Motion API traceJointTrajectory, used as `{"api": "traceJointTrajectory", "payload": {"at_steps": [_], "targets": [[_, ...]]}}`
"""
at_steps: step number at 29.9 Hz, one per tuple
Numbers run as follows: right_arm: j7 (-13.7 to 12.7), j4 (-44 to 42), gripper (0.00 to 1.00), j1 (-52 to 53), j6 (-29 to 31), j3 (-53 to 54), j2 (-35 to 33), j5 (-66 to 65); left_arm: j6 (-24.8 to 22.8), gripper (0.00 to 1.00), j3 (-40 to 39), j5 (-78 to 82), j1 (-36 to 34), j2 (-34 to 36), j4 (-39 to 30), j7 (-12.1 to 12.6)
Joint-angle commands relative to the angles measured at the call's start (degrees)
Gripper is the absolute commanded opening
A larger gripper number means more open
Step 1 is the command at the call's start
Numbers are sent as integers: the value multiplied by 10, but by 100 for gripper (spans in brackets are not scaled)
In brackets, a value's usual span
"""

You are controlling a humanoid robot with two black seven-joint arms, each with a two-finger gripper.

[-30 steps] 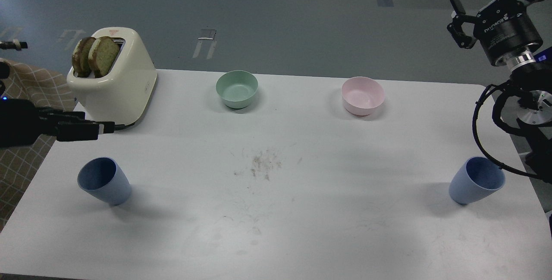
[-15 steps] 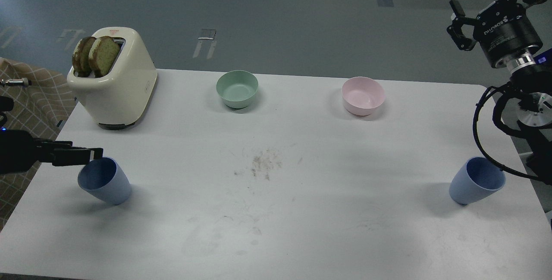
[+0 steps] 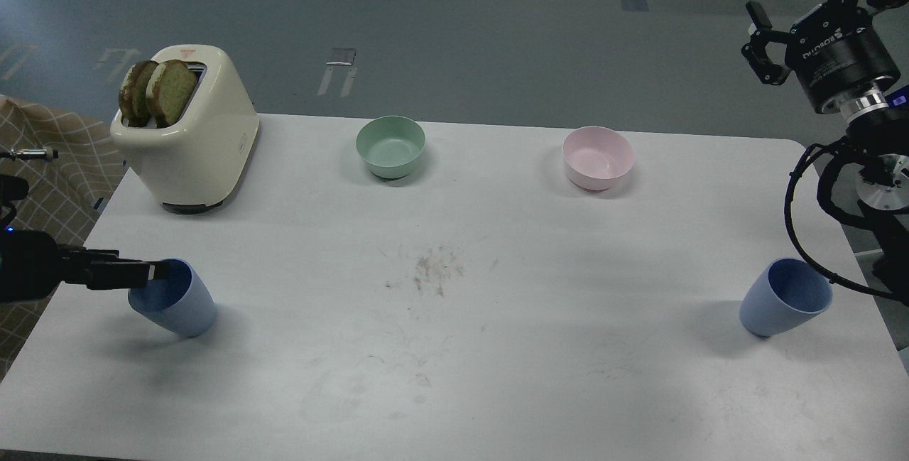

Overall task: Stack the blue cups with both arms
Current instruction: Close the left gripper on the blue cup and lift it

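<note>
Two pale blue cups stand upright on the white table (image 3: 454, 347): the left cup (image 3: 177, 301) near the left edge and the right cup (image 3: 785, 299) near the right edge. My left gripper (image 3: 158, 273) comes in low from the left, and its tip is at the left cup's mouth, covering the near-left rim. It is seen side-on, so the fingers cannot be told apart. My right gripper (image 3: 809, 3) is high at the top right, far above and behind the right cup. Its fingers are spread wide and it is empty.
A cream toaster (image 3: 192, 141) with two bread slices (image 3: 156, 91) stands at the back left. A mint green bowl (image 3: 390, 146) and a pink bowl (image 3: 598, 157) sit along the back. Black cables (image 3: 802, 212) of the right arm hang just above the right cup.
My left gripper has moved down and toward me from beside the toaster, and its tip now meets the left cup's rim. My right gripper has shifted slightly right. The cups have not moved.
</note>
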Motion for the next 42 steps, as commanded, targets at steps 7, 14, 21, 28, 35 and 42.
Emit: {"api": "traceJointTrajectory", "payload": {"at_steps": [7,14,21,28,35,42], "targets": [[0,-1,100,-2,0,0,0,0,17,96,0,3,9,-26,20,0],[0,4,100,-5,0,0,-9,0,24,63,0,25,22,-33,32,0],[0,10,100,-7,0,0,-13,0,29,0,-1,25,22,-39,38,0],[0,11,100,-10,0,1,-13,0,40,0,-2,26,21,-38,38,0],[0,12,100,-8,0,4,-14,0,42,0,-10,33,14,-17,5,0],[0,28,100,31,0,4,-25,0,28,0,-9,45,-99,3,-124,0]]}}
